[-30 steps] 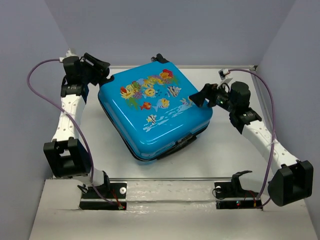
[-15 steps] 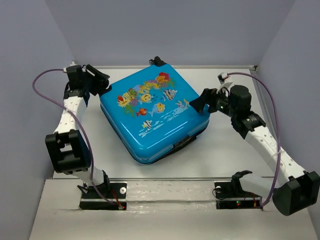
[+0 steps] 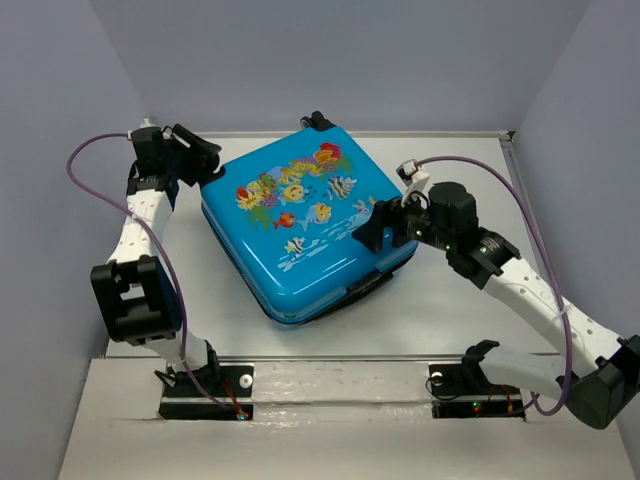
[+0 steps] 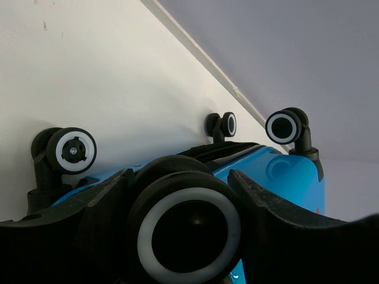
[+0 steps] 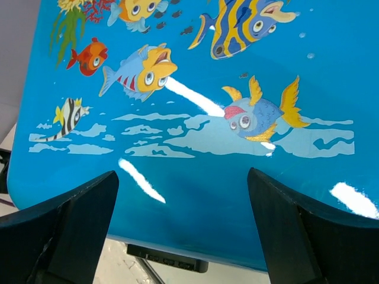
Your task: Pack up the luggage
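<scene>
The blue case [image 3: 300, 230] lies flat in the middle of the surface [image 3: 450, 310]. Its fish side faces up and its lid is down. It sits a bit crooked, with one corner near the arms.

The left arm [image 3: 145, 215] reaches to the far left corner of the case. The left jaws sit around one wheel [image 4: 189, 228]. The wheel fills the gap between them, so they seem to hold it (I cannot see how hard they squeeze).

The big change is on the right. A second ago the right arm [image 3: 520, 280] was out past the right corner of the case. Now it has swung in, and the right jaws hang over the fish side, near that corner. They are wide apart and hold nothing. From the right wrist you see fish and shiny blue between them, and a black bit [image 5: 169, 260] on the near edge.

The case has hardly slid or turned. The left jaws have stayed by that corner.

I think the packing is nearly done, since the lid is down. I think the right arm came in to press the lid or get at that black bit. The left arm may keep the case from sliding.
</scene>
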### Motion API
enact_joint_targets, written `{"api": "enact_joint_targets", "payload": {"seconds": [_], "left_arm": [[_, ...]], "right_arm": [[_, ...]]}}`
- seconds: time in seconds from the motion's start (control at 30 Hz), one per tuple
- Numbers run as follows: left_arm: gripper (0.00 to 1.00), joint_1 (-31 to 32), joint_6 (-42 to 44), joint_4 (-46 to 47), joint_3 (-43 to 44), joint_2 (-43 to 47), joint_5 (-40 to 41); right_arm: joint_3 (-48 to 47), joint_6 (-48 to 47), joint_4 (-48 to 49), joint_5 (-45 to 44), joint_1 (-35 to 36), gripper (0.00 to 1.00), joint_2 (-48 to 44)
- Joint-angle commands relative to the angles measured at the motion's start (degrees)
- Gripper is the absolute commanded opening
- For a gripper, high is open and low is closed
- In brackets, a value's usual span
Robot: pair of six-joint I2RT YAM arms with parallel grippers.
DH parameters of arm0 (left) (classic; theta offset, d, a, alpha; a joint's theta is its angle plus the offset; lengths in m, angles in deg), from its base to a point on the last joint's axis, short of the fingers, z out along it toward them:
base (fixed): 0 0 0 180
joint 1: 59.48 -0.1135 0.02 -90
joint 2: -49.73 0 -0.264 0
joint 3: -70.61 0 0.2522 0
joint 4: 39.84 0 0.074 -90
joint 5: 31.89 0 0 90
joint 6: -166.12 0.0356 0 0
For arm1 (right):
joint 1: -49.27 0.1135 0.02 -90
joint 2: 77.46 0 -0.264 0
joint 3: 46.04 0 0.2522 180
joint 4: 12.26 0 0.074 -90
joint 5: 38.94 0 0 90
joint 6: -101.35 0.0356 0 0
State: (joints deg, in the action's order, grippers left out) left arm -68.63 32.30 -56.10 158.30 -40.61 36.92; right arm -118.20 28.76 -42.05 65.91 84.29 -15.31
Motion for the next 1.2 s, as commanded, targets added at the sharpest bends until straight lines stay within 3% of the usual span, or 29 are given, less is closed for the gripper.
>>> {"api": "enact_joint_targets", "payload": {"seconds": [0.0, 0.23, 0.4, 0.47, 0.5, 0.57, 0.6, 0.67, 0.77, 0.83, 0.87, 0.9, 0.93, 1.03, 1.17], "left_arm": [[0.06, 0.18, -3.03, 5.32, 5.96, 6.15, -5.97], [0.06, 0.18, -2.68, 4.96, 5.88, 4.04, -5.26], [0.06, 0.18, -1.8, 6.11, 2.8, 2.99, -4.12], [0.06, 0.01, -1.01, 5.75, 2.88, 1.76, -3.33], [0.06, -0.08, -0.84, 5.67, 3.06, 1.23, -2.37], [0.06, -0.17, 0.04, 5.4, 4.29, -0.69, -1.49], [0.06, -0.26, 0.39, 5.05, 4.99, -1.4, -1.05], [0.09, -0.26, 1.1, 4.17, 6.66, -3.25, -0.52], [0.19, -0.26, 1.1, 4.35, 5.88, -3.44, -0.43], [0.33, -0.26, 1.8, 4.79, 4.47, -2.82, 0.88], [0.45, -0.34, 2.41, 4.61, 4.38, -2.3, 1.5], [0.73, -0.52, 3.55, 4.35, 4.38, -2.2, 2.11], [0.81, -0.69, 3.91, 3.65, 4.81, -1.94, 2.73], [0.92, -1.4, 5.05, 2.86, 5.78, 0.16, 4.31], [0.95, -1.14, 5.23, 3.55, 5.09, 6.48, 5.02]], "right_arm": [[-2.43, -0.89, -2.07, 2.19, 2.58, 0.94, -3.08], [0.2, -0.8, -2.95, 3.69, 5.14, 0.79, -10.38], [2.75, -0.01, -2.86, 3.96, 6.19, 0.78, -9.77], [3.63, 0.08, -2.43, 3.96, 7.77, 0.69, -10.12], [3.81, -0.01, -2.34, 3.87, 8.39, 0.57, -11.16], [4.6, -0.18, -2.51, 3.87, 10.05, 0.47, -12.57], [5.47, -0.18, -2.6, 4.04, 10.06, 0.32, -13.36], [6.53, 0.08, -2.43, 3.61, 11.81, 0.25, -15.04], [9.69, 0.69, -1.02, 2.12, 13.74, 0.19, -15.22], [12.24, 1.31, 0.82, 0.62, 14.8, 0.18, -15.04], [13.12, 1.57, 1.7, 0.09, 15.42, 0.18, -15.48], [14.08, 2.27, 3.62, -0.43, 16.99, 0.18, -15.92], [15.83, 2.8, 4.34, -0.96, 17.79, 0.18, -16.53], [18.48, 4.82, 5.31, -3.06, 20.77, 0.17, -18.73], [23.04, 6.14, 5.4, -7.63, 22.02, 0.07, -19.26]]}}
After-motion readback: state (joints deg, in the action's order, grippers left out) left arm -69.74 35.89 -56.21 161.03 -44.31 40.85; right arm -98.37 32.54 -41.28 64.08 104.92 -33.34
